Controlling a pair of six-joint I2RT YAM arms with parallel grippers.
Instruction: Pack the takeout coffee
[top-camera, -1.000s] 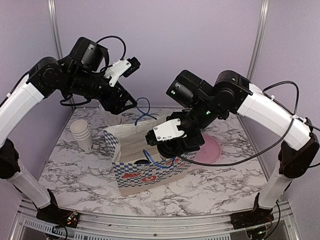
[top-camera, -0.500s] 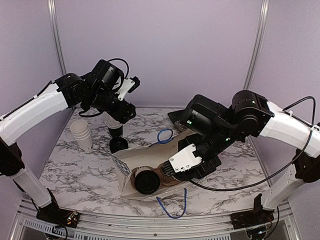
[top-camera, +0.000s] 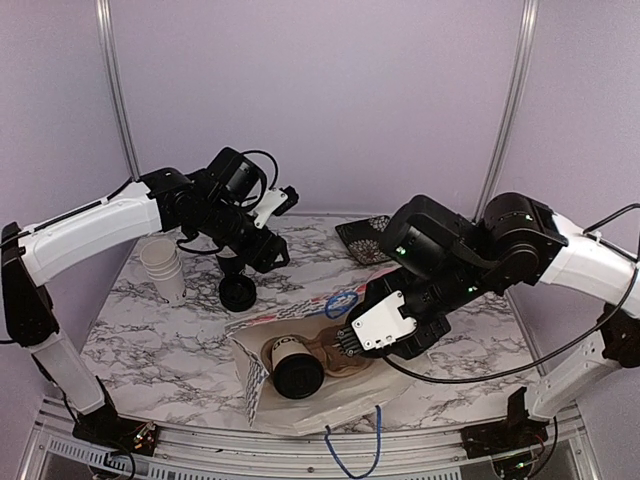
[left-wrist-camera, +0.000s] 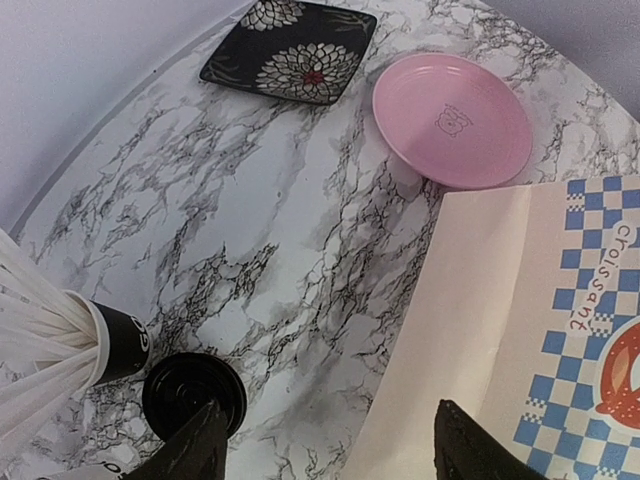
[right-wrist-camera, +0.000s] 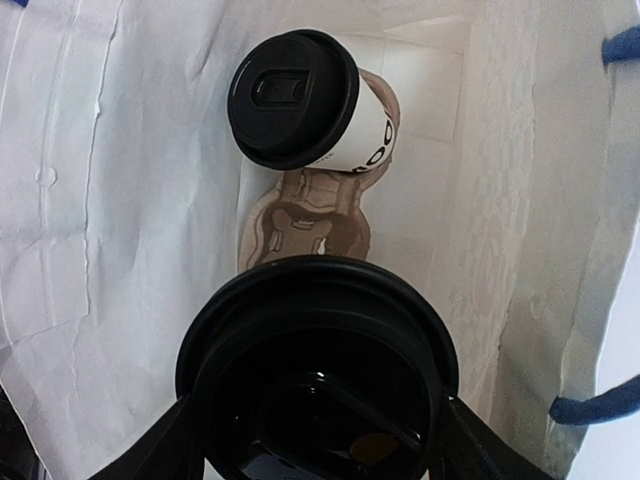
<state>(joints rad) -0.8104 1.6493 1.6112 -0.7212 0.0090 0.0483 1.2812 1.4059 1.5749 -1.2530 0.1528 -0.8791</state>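
Blue handle (top-camera: 352, 455): trails out of the bag's near side towards my edge of the table; a second ago it stood up over an upright bag

Paper bag (top-camera: 345, 395): my landmark, and the big change, as it has gone from standing to lying on its side with the mouth gaping to the near left

First coffee cup (top-camera: 296, 368): inside the bag just behind the mouth; it looks to be lying over, black lid facing out

Brown patch under it: spilled coffee or a card insert, I can't tell which

Right gripper (right-wrist-camera: 318, 445): reaching into the bag from its right, fingers clamped either side of the second cup

Second coffee cup (right-wrist-camera: 318, 350): held to the right of the first one, its black lid filling my wrist view, inside the bag's walls but not set down

Left gripper (left-wrist-camera: 328, 432): has come down but is still well above the table, just beyond the bag's far-left corner, fingers apart with nothing between them

Black round lid (left-wrist-camera: 193, 395): on the table right under the left fingers, beyond the bag; I can't tell what it tops

Straw cup (left-wrist-camera: 118, 343): touching or just beside that lid, further left of the bag

Plain cup stack (top-camera: 163, 265): well left of the bag

Pink plate (left-wrist-camera: 452, 120): just beyond the bag's far edge

Patterned plate (left-wrist-camera: 290, 45): furthest back, beyond the pink plate

What it means: I judge the packing compromised; both cups are in, but the bag needs righting and the first cup may leak
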